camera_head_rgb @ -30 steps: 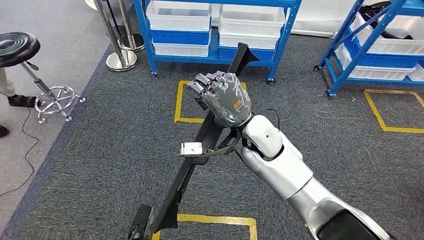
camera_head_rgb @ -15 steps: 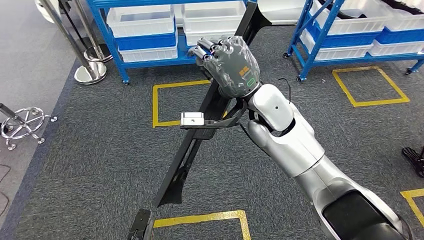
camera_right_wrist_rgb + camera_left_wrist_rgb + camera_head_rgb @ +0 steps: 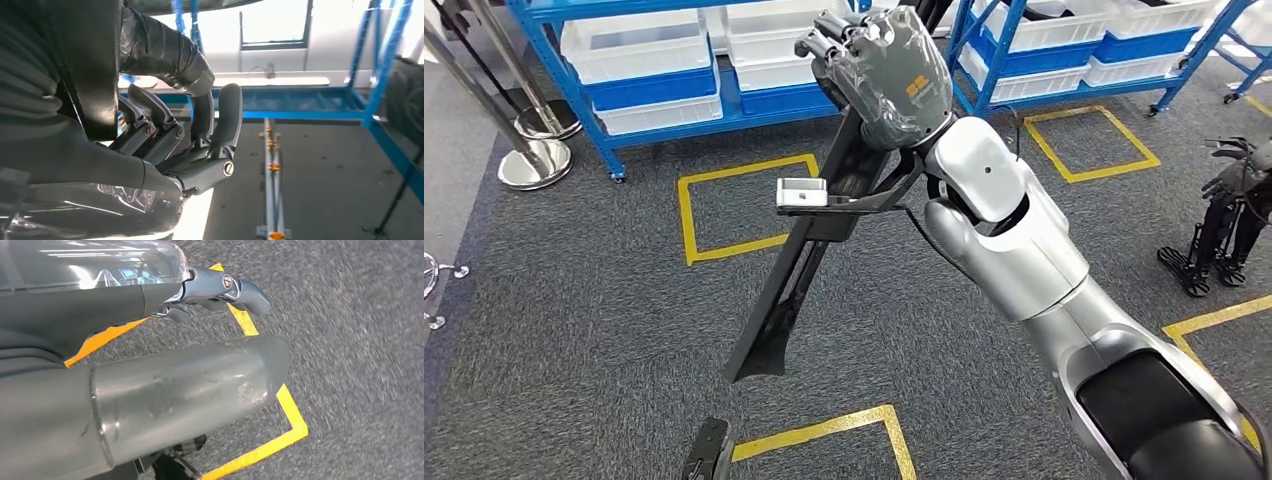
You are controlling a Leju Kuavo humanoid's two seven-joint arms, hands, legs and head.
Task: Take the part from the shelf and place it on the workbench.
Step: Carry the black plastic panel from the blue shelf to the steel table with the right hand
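Black and long, the part (image 3: 809, 245) is in my right hand (image 3: 886, 62), and my fingers (image 3: 220, 122) are wrapped tightly around its upper section. In the right wrist view I see them curled on the dark bar, so the grip looks firm. The part hangs in the air, slanted, with its lower end pointing down toward the grey carpet (image 3: 574, 300) and its top end rising past my hand toward the shelves. My small wrist camera (image 3: 802, 191) sits on a side bracket of my right wrist, just below my hand.

My left hand (image 3: 190, 375) hangs low over the carpet, near a yellow line (image 3: 285, 410). Its fingers are stretched out, not curled, as the wrist view shows.

I judge that the taking step is done: the part is off the shelf and I am carrying it. No workbench is before me, so the next move calls for turning or walking until I find it, and keeping the long part away from the racks while I do so. The low end may swing, so I should move slowly.

Counting outward: one part, one wrist camera. Behind stand two blue shelves (image 3: 584, 75), carrying white and blue bins (image 3: 639, 45). On the floor I count four yellow squares (image 3: 689, 215), complete or partial. One steel post base (image 3: 532, 160) stands at the left, and another robot (image 3: 1224, 225) at the right.
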